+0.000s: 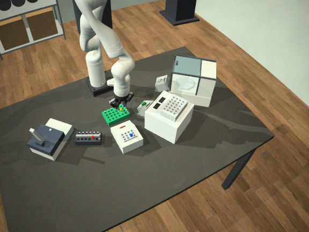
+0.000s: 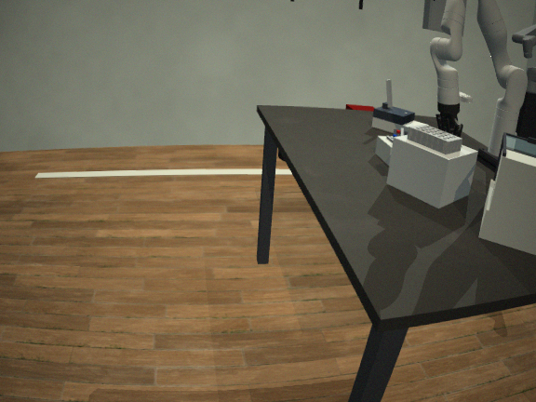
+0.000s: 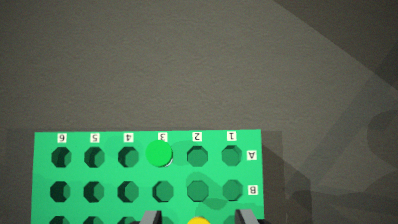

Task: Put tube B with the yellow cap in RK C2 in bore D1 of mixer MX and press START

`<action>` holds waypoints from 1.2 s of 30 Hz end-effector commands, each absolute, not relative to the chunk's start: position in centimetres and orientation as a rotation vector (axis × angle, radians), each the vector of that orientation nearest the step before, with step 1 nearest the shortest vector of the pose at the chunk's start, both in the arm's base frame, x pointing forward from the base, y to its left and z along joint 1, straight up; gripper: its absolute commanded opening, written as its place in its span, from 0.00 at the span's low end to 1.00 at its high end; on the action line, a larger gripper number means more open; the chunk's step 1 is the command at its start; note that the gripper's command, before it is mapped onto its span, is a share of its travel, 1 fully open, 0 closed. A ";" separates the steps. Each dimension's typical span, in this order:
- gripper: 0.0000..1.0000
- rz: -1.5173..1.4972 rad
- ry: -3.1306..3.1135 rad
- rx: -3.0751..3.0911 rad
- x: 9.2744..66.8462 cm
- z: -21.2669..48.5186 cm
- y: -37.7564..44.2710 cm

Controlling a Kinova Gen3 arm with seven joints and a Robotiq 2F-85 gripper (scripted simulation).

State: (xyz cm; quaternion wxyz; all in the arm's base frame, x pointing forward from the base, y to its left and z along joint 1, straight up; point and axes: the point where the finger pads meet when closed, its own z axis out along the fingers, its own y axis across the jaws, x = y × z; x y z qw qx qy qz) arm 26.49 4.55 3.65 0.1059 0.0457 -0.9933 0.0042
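Note:
The green tube rack RK [image 1: 113,123] [image 3: 42,175] stands in front of the arm's base. Tube B's yellow cap [image 1: 120,109] [image 3: 199,220] shows in row C, at the bottom edge of the wrist view. My gripper [image 1: 119,105] [image 2: 448,124] [image 3: 199,218] points straight down over it, partly open. Its two fingers stand either side of the yellow cap, with a gap on each side. The mixer MX [image 1: 167,126] [image 2: 430,174] is the large white box with a grey block of bores [image 1: 174,107] on top. A green key [image 1: 144,103] sits on its grey sloping front.
A green-capped tube [image 3: 159,153] stands in rack well A3. The balance [image 1: 193,80] is beyond the mixer. The dry block [image 1: 127,145] holds a blue-capped tube [image 1: 131,135]. The magnet block [image 1: 88,142] holds a red-capped one [image 1: 93,137]. The spectrophotometer [image 1: 49,138] is at the far left.

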 end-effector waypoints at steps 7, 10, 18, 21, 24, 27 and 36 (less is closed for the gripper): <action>0.42 0.014 -2.936 0.137 27.0 3.3 4.7; 0.42 0.014 -2.935 0.137 27.0 3.2 4.6; 0.42 0.014 -2.934 0.137 26.9 2.9 4.6; 0.42 0.015 -2.932 0.138 26.8 2.8 4.6; 0.42 0.015 -2.931 0.138 26.7 2.8 4.6; 0.42 0.016 -2.931 0.137 26.6 2.7 4.5; 0.42 0.015 -2.931 0.138 26.6 2.4 4.5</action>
